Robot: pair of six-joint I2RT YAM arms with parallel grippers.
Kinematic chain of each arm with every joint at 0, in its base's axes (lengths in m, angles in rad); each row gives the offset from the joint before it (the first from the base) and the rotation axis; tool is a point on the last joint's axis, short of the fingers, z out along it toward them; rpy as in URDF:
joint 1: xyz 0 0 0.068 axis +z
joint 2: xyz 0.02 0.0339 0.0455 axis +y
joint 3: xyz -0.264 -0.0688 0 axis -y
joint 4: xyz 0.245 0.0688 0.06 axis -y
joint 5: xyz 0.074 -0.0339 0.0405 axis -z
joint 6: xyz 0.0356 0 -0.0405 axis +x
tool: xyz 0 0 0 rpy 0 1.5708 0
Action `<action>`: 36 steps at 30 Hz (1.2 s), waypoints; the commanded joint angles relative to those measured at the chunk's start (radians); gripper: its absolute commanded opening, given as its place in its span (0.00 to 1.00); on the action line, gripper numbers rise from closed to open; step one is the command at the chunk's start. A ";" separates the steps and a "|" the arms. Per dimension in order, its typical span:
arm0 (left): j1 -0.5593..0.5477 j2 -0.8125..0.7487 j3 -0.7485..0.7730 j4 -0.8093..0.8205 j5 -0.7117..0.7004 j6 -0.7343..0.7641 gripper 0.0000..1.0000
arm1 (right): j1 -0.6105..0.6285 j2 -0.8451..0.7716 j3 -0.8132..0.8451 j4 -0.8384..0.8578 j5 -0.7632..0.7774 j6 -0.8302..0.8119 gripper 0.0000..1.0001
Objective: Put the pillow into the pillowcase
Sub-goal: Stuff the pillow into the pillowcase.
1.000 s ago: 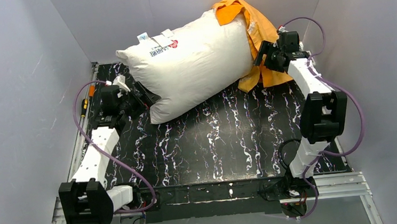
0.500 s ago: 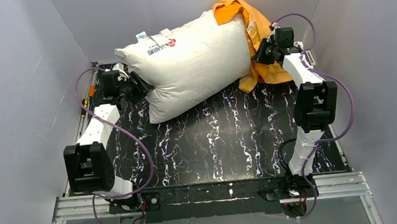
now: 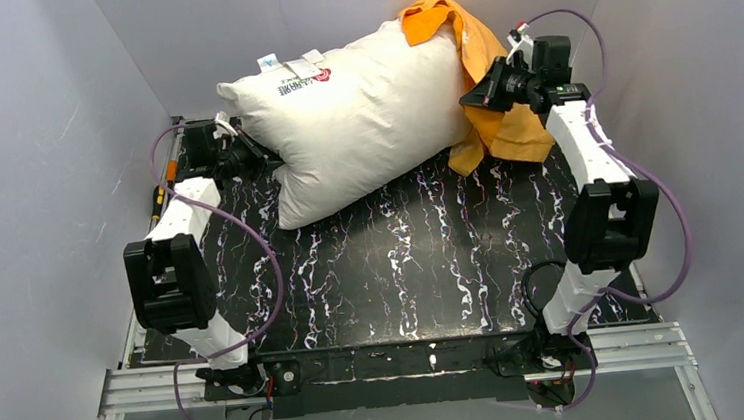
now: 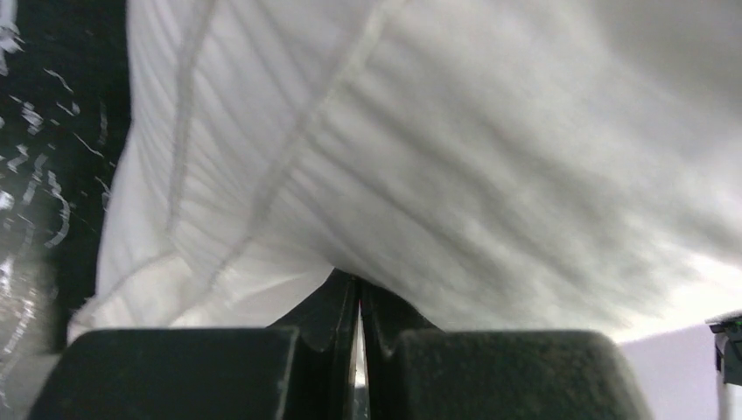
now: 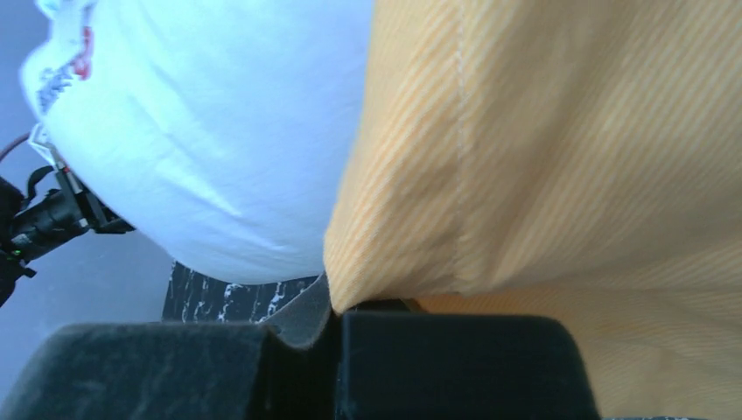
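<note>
The plump off-white pillow (image 3: 361, 121) lies slantwise at the back of the table, its right end tucked in the orange pillowcase (image 3: 502, 130). My left gripper (image 3: 259, 157) is at the middle of the pillow's left end. In the left wrist view the left gripper (image 4: 359, 282) is shut, pinching white pillow (image 4: 437, 157) fabric whose creases run into the tips. My right gripper (image 3: 476, 94) sits on the pillowcase's edge beside the pillow. In the right wrist view the right gripper (image 5: 337, 306) is shut on a fold of the pillowcase (image 5: 569, 157), with the pillow (image 5: 219, 131) to its left.
The black marbled table top (image 3: 403, 268) is boxed in by grey walls (image 3: 32, 146) on the left, back and right. A small orange-handled tool (image 3: 160, 197) lies at the table's left edge. White tags (image 3: 291, 66) stick out of the pillow's top edge. A metal rail (image 3: 390, 364) runs along the near edge.
Both grippers have gone from open to shut, the left on the middle of the pillow's left end and the right on the pillowcase's edge. Both arms reached farther back, and the right gripper rose with the orange fabric.
</note>
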 commanded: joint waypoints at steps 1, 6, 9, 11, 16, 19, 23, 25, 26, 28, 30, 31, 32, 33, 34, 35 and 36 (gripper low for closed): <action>-0.017 -0.153 0.026 -0.045 0.154 -0.047 0.00 | -0.006 -0.154 -0.017 -0.005 -0.023 0.042 0.01; -0.017 -0.298 -0.061 -0.116 0.062 0.020 0.00 | -0.080 -0.165 0.054 -0.097 0.231 0.045 0.01; -0.016 -0.336 -0.095 -0.151 0.037 0.048 0.00 | -0.134 -0.125 0.156 -0.133 0.403 0.034 0.01; -0.017 -0.339 -0.105 -0.172 0.039 0.057 0.00 | -0.158 -0.086 0.242 -0.125 0.550 0.010 0.01; -0.015 -0.333 -0.115 -0.197 0.021 0.071 0.04 | -0.180 0.031 0.482 -0.132 0.692 -0.107 0.49; -0.013 -0.317 -0.104 -0.227 -0.011 0.080 0.41 | -0.180 0.068 0.570 -0.228 0.634 -0.131 0.73; -0.007 -0.293 -0.068 -0.281 -0.055 0.126 0.65 | -0.171 0.034 0.518 -0.265 0.498 -0.166 0.85; -0.004 -0.279 -0.049 -0.290 -0.079 0.148 0.70 | -0.169 -0.015 0.440 -0.246 0.470 -0.177 0.90; -0.004 -0.269 -0.042 -0.292 -0.093 0.159 0.73 | -0.165 -0.034 0.413 -0.242 0.449 -0.184 0.91; -0.003 -0.253 -0.034 -0.277 -0.114 0.175 0.77 | -0.135 -0.053 0.370 -0.237 0.405 -0.201 0.95; -0.002 -0.231 -0.038 -0.238 -0.124 0.179 0.89 | -0.092 -0.057 0.320 -0.237 0.375 -0.215 0.97; -0.002 -0.217 -0.042 -0.210 -0.122 0.179 0.94 | -0.070 -0.053 0.296 -0.240 0.368 -0.220 0.97; -0.002 -0.199 -0.042 -0.182 -0.114 0.181 0.96 | -0.051 -0.045 0.274 -0.247 0.364 -0.227 0.98; -0.001 -0.178 -0.040 -0.155 -0.104 0.180 0.98 | -0.033 -0.034 0.248 -0.249 0.359 -0.232 0.98; -0.002 -0.156 -0.039 -0.126 -0.092 0.177 0.98 | -0.029 -0.024 0.220 -0.245 0.357 -0.235 0.98; -0.003 -0.134 -0.038 -0.097 -0.079 0.170 0.98 | -0.015 -0.012 0.190 -0.233 0.356 -0.236 0.98; -0.002 -0.113 -0.035 -0.065 -0.062 0.151 0.98 | 0.001 0.005 0.165 -0.219 0.353 -0.236 0.98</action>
